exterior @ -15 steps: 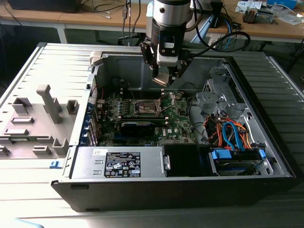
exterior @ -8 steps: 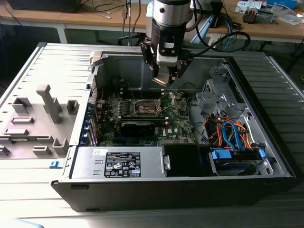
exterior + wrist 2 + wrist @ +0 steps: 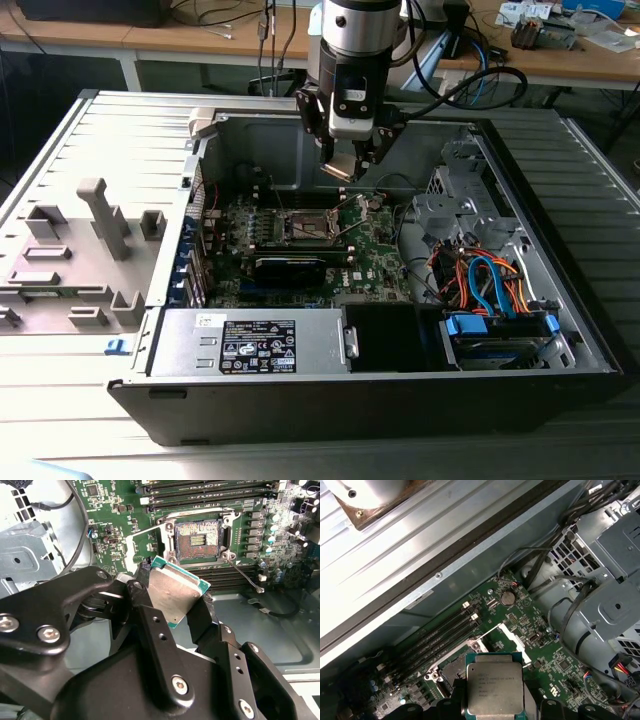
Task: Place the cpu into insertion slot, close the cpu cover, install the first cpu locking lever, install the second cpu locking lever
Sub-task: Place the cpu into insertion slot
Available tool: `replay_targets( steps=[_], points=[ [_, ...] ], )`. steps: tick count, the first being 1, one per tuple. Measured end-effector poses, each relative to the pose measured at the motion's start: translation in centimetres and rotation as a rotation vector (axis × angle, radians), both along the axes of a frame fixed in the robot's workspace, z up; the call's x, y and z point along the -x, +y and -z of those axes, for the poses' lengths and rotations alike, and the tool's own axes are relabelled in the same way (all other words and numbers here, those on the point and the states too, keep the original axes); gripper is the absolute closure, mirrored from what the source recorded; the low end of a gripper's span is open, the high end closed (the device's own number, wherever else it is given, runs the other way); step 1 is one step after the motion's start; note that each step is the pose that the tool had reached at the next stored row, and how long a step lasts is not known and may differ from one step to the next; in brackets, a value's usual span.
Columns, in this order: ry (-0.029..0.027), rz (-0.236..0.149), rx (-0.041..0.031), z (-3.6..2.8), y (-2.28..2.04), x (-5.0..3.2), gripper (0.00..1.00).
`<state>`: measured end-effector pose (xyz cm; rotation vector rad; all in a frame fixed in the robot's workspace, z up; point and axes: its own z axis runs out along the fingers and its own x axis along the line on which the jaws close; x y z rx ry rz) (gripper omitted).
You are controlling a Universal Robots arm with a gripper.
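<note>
The gripper (image 3: 345, 165) clamps the chip (image 3: 175, 592) in the air near the back wall of the case (image 3: 270, 150) — apart from the open socket (image 3: 197, 539). Black fingers (image 3: 145, 611) hide two chip edges.

Looks like an electronics lab or workshop: opened grey metal computer case (image 3: 270, 150) lying flat on a ribbed pale grey table (image 3: 60, 400), light wooden workbenches (image 3: 580, 65) behind, strewn with looped black cables (image 3: 475, 88).
</note>
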<state>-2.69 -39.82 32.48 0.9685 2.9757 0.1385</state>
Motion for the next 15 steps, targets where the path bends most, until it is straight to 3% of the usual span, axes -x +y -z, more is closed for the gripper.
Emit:
replay_targets(
  steps=[15],
  points=[
    [0.0000, 0.014, 0.0000, 0.00, 0.00, 0.00, 0.45]
  ],
)
